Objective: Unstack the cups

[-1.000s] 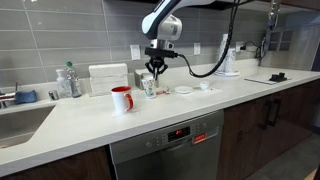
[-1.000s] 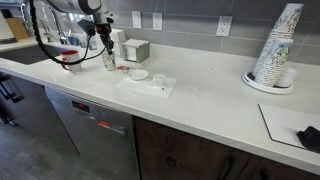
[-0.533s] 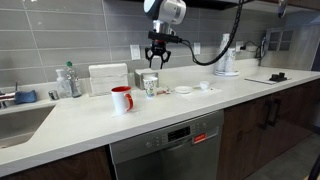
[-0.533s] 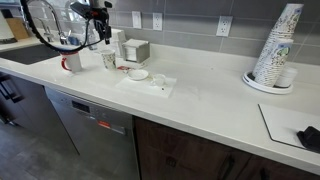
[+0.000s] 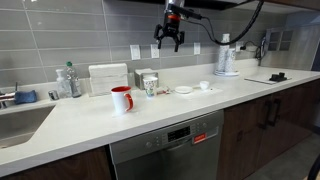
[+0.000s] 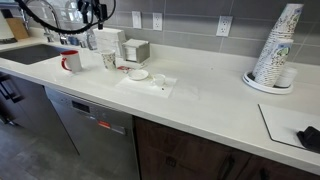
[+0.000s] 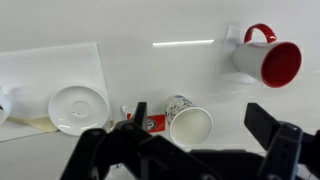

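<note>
Grey wall tiles are backing a long white counter [image 5: 95, 122], and a stainless dishwasher [image 5: 165, 145] is sitting beneath it. You are holding the gripper [image 5: 171, 43] high above the counter, well clear of everything on it. Its jaws are standing wide apart with nothing between them. In the wrist view the two dark fingers [image 7: 100, 150] are spreading out along the lower edge of the frame.

A patterned paper cup [image 5: 150, 85] is standing upright on the counter, below the gripper and a little to its left in an exterior view. In the wrist view the cup [image 7: 187, 122] is showing its open mouth to the camera, but you cannot tell from the pictures whether a second cup is nested inside. A small red item [image 7: 150, 122], too small to identify, is lying just beside it.

A red and white mug [image 5: 122, 99] is sitting near the cup, apart from it. A white saucer [image 7: 78, 108] is resting on the cup's other side. In an exterior view, a tall stack of paper cups [image 6: 275, 45] is leaning at the far end of the counter, well apart from the gripper.
</note>
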Tool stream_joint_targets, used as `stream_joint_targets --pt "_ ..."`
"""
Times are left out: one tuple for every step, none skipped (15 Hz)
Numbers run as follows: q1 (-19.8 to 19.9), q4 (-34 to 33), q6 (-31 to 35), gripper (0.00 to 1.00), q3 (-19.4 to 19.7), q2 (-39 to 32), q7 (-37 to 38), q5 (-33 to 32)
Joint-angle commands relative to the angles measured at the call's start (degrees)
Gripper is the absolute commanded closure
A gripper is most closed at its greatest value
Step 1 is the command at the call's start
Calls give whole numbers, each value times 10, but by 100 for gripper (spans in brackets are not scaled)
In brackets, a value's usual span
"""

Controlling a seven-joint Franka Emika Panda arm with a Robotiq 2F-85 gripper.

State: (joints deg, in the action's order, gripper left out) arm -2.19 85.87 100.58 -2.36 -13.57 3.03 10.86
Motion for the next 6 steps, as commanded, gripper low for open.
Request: stream_joint_targets --pt "2 5 -2 0 -1 8 -23 -8" --pt "2 8 -2 0 -1 13 -29 -10" --pt "2 7 -2 0 -1 13 -28 -10" --pt "2 7 -2 0 -1 12 -28 -10" --pt "2 7 -2 0 -1 11 -28 -10" --pt "2 7 -2 0 -1 11 -28 -10"
